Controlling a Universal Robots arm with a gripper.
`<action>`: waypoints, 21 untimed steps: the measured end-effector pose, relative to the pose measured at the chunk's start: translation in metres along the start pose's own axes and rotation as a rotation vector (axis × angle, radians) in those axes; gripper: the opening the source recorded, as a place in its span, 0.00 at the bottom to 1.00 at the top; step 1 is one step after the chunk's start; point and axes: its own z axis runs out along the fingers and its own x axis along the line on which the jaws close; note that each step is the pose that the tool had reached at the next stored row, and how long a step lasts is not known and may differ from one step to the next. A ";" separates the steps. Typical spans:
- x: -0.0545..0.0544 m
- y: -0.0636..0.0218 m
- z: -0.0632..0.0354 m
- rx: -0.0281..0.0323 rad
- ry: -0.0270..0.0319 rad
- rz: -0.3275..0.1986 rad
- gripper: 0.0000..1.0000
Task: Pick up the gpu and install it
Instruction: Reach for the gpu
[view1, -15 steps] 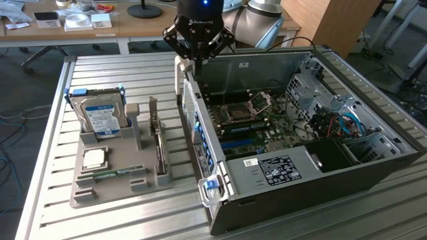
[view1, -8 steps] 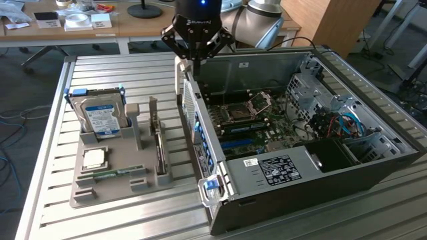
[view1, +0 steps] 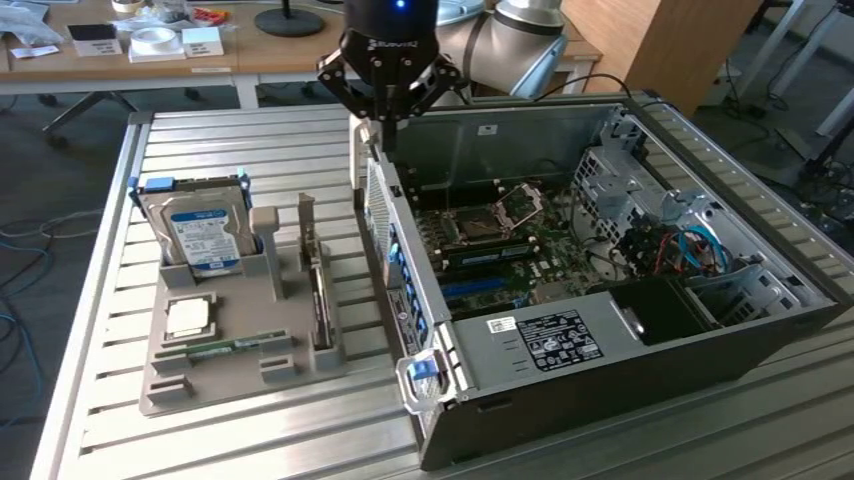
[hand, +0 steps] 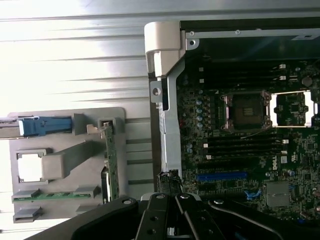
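The gpu (view1: 318, 292) stands on its long edge in a slot of the grey holder tray (view1: 234, 385), its silver bracket at the far end. The wrist view shows the gpu (hand: 111, 162) edge-on as a thin green strip. My gripper (view1: 383, 122) hangs shut and empty over the far end of the open computer case's near wall (view1: 400, 270), well apart from the gpu. In the wrist view my gripper (hand: 172, 200) sits above that wall, between the tray (hand: 60, 120) and the motherboard (hand: 245, 145).
The tray also holds a silver hard drive (view1: 200, 232), a square processor chip (view1: 188, 318) and a green memory stick (view1: 220, 348). The case lies open with the processor socket (hand: 247, 110) and a blue card slot (hand: 222, 176) exposed. Slatted metal tabletop (view1: 240, 140) surrounds both.
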 end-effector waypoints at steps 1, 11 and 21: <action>0.001 0.0000 0.0000 0.0001 0.0000 0.000 0.11; 0.006 -0.0004 -0.0002 0.0001 0.0000 0.000 0.11; 0.013 -0.0009 -0.0004 0.0001 0.0000 0.000 0.11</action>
